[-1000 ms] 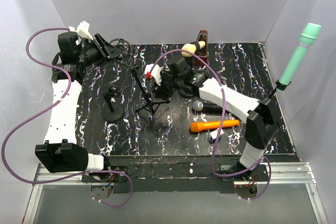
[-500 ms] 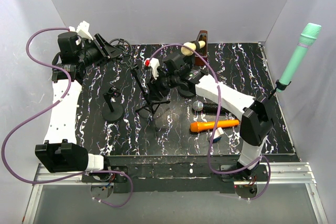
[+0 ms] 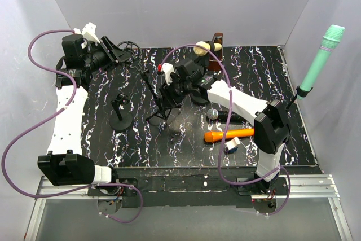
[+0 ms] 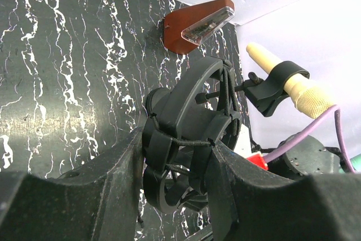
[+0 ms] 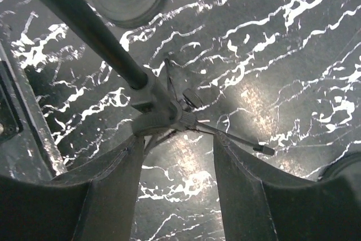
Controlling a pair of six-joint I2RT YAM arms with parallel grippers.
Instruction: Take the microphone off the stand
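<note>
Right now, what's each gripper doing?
Left gripper: closed on the shock mount.
Right gripper: open, straddling the tripod stand hub, not gripping.

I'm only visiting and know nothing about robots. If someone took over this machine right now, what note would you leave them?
Left gripper: shut on the black shock mount, held at the back left.
Right gripper: open, fingers either side of the tripod stand near its hub, not gripping.
Microphones: the cream microphone and green microphone sit in clips; the orange microphone lies on the table.
Done: no clipped microphone grasped.
Left: grasp the microphone and pull it from its clip.
</note>
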